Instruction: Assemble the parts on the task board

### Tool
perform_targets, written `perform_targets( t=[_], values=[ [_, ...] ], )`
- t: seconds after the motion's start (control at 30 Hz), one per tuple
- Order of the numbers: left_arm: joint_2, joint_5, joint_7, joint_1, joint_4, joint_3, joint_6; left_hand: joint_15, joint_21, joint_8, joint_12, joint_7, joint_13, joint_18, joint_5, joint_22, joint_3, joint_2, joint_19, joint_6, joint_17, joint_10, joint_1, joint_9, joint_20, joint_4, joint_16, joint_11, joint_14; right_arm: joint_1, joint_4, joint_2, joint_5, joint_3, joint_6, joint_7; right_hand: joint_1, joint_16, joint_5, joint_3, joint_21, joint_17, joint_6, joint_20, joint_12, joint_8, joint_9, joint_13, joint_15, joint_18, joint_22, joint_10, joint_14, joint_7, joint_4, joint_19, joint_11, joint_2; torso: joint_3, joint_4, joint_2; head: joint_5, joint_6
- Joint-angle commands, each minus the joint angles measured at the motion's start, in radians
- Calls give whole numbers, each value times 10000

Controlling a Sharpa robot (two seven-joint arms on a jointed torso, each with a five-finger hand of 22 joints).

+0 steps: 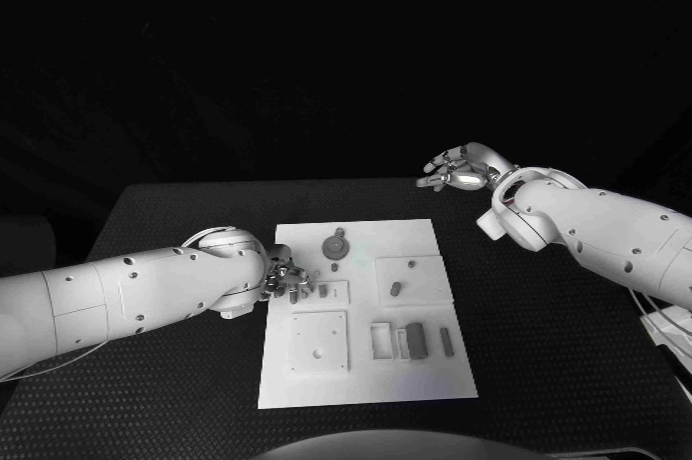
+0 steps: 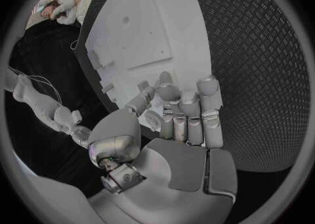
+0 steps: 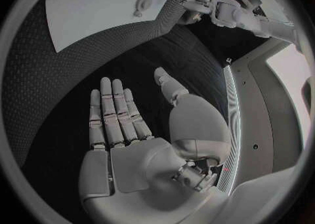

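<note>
Left hand: our left hand (image 1: pixel 289 280) hovers over the left edge of the task board (image 1: pixel 433 380), fingers (image 2: pixel 209 109) curled; we cannot tell whether they grip anything.
Right hand: our right hand (image 1: pixel 462 168) hovers past the board's far right corner, well apart from it, fingers (image 3: pixel 117 111) straight and spread, holding nothing.
Task board: white plate lying flat in the middle of the black table (image 1: pixel 159 400).
Parts: a round grey part (image 1: pixel 338 245) lies near the far edge; upright grey parts (image 1: pixel 415 340) stand in the near right area.

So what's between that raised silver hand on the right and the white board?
Only bare black table between the right hand and the white task board, in the head view.
</note>
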Motion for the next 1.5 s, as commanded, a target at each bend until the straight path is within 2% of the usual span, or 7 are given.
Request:
perform_targets(
  t=[0.03,0.87,0.93,0.97,1.03,1.07,1.5],
  values=[
    [-44,-33,75,1,5,7,-195,-31,-46,-61,3,6,15,205,-50,143,6,-60,6,-55,-10,-43,1,8,-33,58,55,0,-25,-13,4,0,-1,3,96,58,32,-53,-40,-36,-35,12,-94,22,-62,54,-16,-14,11,-76,13,-4,-49,517,41,-72,43,-30,-6,-4,2,-7,4],
    [217,2196,4552,479,-603,60,-3834,-32,-47,-61,3,6,15,205,-50,143,4,-70,6,-56,-10,-43,2,9,-33,62,56,0,-25,-69,-42,41,28,3,95,73,24,-110,-41,-45,-60,1,-134,28,-90,37,-30,-45,47,-95,27,-46,-132,530,50,-115,63,-58,3,6,6,-49,168],
    [412,1802,4734,474,-750,44,-3971,90,-575,-679,-876,358,-285,205,38,45,92,-1225,-1015,-1305,-230,-1580,553,-205,87,-494,-617,405,-1031,-70,-43,49,29,3,99,73,28,-115,-40,-42,-62,2,-138,27,-93,36,-32,-51,50,-96,32,-48,-139,531,52,-118,64,-56,5,-7,8,-59,183],
    [526,1309,4905,463,-851,37,-3983,616,-2000,-1432,-3053,875,-1100,256,726,-283,2329,-1359,-3628,-2854,-844,-5149,4201,-467,538,-866,-2437,1167,-3673,-70,-45,52,29,3,101,77,30,-117,-40,-41,-63,3,-139,26,-93,36,-32,-53,51,-96,34,-49,-140,532,53,-119,65,-55,6,-8,8,-63,189],
    [727,355,5066,388,-1016,35,-4010,1575,-2412,-1183,-3395,1397,-1497,-133,271,-548,1867,-1419,-4023,-2536,-1261,-4700,4318,-324,1202,-711,-3108,1807,-3983,-73,-64,73,29,3,105,84,32,-119,-40,-40,-64,4,-141,26,-94,36,-33,-56,53,-97,37,-50,-142,533,54,-121,65,-55,2,-15,13,-53,215],
    [815,56,5102,339,-1096,32,-4061,1889,-3020,-1098,-4832,1260,-2917,327,264,-1271,631,-1103,-3599,-2687,-2052,-3673,5264,-222,1726,-843,-3971,1993,-3236,-75,-75,80,29,3,103,87,33,-120,-40,-39,-65,4,-142,26,-95,36,-34,-58,54,-97,39,-50,-143,534,54,-122,66,-54,0,-17,13,-52,228],
    [1383,-3109,5285,-48,-1756,17,-4003,1829,-3631,-1230,-6960,1196,-4649,237,176,-1935,-580,-1072,-2681,-2423,-2335,-2392,6017,-658,1550,-854,-4155,2034,-2540,-81,-96,105,30,3,119,93,38,-127,-40,-36,-68,11,-144,24,-96,39,-37,-72,58,-99,54,-49,-147,536,62,-124,69,-48,1,-13,12,-100,275]
  ],
)
